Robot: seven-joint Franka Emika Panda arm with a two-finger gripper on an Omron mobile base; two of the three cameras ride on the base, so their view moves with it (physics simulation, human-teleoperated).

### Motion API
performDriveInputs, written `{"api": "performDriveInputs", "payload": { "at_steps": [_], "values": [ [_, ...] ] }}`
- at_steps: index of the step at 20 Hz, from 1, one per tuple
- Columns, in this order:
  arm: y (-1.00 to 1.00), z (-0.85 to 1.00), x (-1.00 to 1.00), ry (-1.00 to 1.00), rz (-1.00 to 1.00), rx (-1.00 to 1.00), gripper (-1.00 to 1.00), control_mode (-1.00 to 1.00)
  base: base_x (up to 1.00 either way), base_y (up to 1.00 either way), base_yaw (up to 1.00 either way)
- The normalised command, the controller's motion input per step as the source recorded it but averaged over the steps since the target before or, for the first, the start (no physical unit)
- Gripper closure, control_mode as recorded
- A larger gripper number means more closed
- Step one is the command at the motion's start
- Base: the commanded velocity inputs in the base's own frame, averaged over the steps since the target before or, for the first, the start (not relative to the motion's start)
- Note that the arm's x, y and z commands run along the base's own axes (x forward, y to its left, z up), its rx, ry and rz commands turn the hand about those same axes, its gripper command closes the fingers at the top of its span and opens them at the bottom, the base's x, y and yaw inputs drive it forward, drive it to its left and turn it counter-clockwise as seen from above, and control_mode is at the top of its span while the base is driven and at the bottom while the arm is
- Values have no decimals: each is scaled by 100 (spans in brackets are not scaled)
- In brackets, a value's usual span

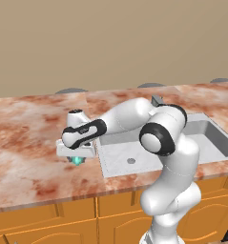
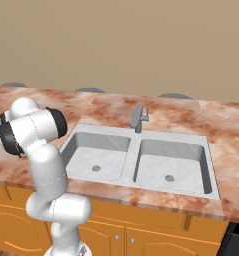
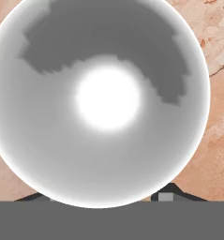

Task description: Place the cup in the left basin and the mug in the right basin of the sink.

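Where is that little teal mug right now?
In the left base view, the small teal-green mug sits on the marble counter, directly under the gripper, just left of the grey metal sink.

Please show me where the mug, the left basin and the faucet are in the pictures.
mug (image 1: 77, 160), left base view, teal side under the hand.
left basin (image 2: 86, 156), right base view, bare floor above the drain.
faucet (image 2: 138, 119), right base view, upright grey body.

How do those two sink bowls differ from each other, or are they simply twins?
The left basin borders the counter stretch where the teal mug stands, while the right basin lies one bowl farther from it. The left basin is meant for the cup, the right basin for the mug. Shared: both are grey rectangular bowls with a round drain hole, and neither holds a vessel yet.
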Motion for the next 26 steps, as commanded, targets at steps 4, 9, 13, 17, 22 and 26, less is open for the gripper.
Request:
{"api": "performDriveInputs", "payload": {
  "at_steps": [4,9,13,17,22,26],
  "values": [
    [-3,-10,0,12,0,0,100,-100,0,0,0],
    [-10,0,-7,1,0,0,100,-100,0,0,0],
    [-18,5,-16,0,0,-2,100,-100,0,0,0],
    [-28,10,-23,0,0,0,100,-100,0,0,0],
    [-27,20,-19,-2,0,0,100,-100,0,0,0],
    [-34,24,-20,-2,0,0,100,-100,0,0,0]
  ]
}}
